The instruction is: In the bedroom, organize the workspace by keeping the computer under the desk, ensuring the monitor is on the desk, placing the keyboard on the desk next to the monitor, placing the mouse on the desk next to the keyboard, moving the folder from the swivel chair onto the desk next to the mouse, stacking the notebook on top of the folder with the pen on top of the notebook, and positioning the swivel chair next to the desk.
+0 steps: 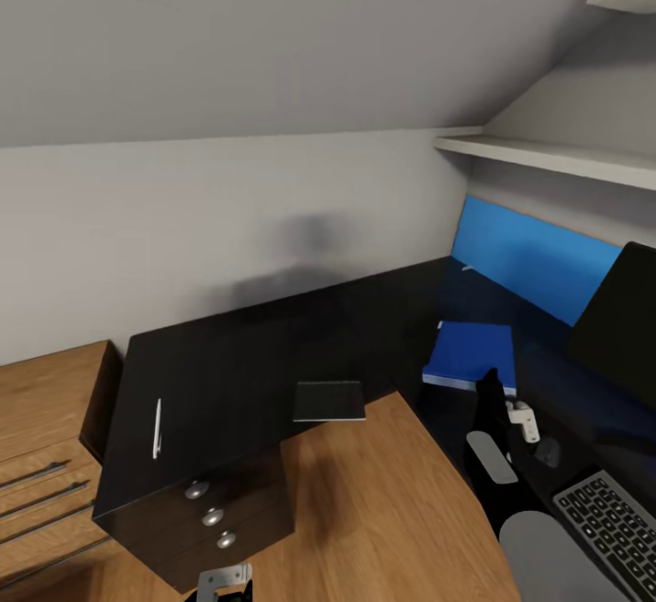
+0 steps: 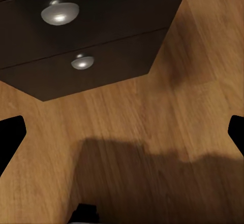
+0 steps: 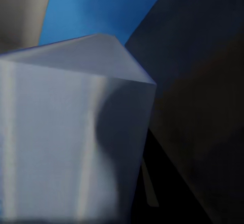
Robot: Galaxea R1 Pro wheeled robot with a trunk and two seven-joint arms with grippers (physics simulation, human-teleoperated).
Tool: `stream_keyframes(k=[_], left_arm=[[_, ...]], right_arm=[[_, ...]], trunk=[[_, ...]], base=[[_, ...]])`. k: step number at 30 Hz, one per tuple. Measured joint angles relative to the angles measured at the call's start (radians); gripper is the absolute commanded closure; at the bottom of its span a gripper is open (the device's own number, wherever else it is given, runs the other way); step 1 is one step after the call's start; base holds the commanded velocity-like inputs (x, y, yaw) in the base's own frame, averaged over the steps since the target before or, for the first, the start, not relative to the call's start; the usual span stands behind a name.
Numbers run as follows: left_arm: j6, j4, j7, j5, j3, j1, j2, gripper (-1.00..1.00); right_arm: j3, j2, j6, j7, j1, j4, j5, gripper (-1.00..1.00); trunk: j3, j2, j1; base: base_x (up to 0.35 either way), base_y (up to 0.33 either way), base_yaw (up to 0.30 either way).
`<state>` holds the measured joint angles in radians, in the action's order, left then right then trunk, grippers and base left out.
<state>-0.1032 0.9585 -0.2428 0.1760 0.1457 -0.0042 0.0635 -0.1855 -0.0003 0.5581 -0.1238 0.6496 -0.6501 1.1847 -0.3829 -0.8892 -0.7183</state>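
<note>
- The blue folder (image 1: pixel 471 354) lies on the black counter (image 1: pixel 228 374), in the corner below a blue wall panel (image 1: pixel 538 260). The right gripper (image 1: pixel 495 396) hangs at the folder's near edge. I cannot tell whether its fingers are wide or closed. The right wrist view is blocked by a pale close surface, so any move here is near-blind and could shove the folder.
- The monitor (image 1: pixel 624 329) stands just right of that arm and looks tilted. A sideways sweep of the elbow could knock it or drag the keyboard (image 1: pixel 606 515) at the counter's near edge.
- A dark notebook (image 1: pixel 328 401) sits at the counter's front edge and seems to overhang the wooden floor (image 1: pixel 392 511). A push rather than a lift would likely drop it.
- The white pen (image 1: pixel 157 429) lies near the counter's left edge, well apart from the folder. It is thin and round, so a poor pinch may roll it off.
- The left gripper (image 2: pixel 122 132) is low over the floor beside the drawer unit (image 2: pixel 91 36), with its fingers (image 2: pixel 12 132) spread wide and empty. Raising it carelessly could catch the silver knobs (image 2: pixel 60 12).
- No brand, label or readable writing shows anywhere.
</note>
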Motion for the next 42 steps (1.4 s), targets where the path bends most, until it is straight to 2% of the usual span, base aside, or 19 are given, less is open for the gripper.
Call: stream_keyframes(k=[37, 42], left_arm=[[0.001, -0.001, 0.000, 0.000, 0.000, 0.000, 0.000, -1.00], [0.000, -0.001, 0.002, 0.000, 0.000, 0.000, 0.000, -1.00]], right_arm=[[-0.003, -0.005, 0.003, 0.001, 0.000, 0.000, -0.003, 1.00], [-0.003, -0.006, 0.003, 0.002, 0.000, 0.000, -0.003, 1.00]], trunk=[[-0.116, -0.259, -0.142], [-0.116, -0.260, -0.142]], base=[[0.000, 0.000, 0.000], [0.000, 0.000, 0.000]])
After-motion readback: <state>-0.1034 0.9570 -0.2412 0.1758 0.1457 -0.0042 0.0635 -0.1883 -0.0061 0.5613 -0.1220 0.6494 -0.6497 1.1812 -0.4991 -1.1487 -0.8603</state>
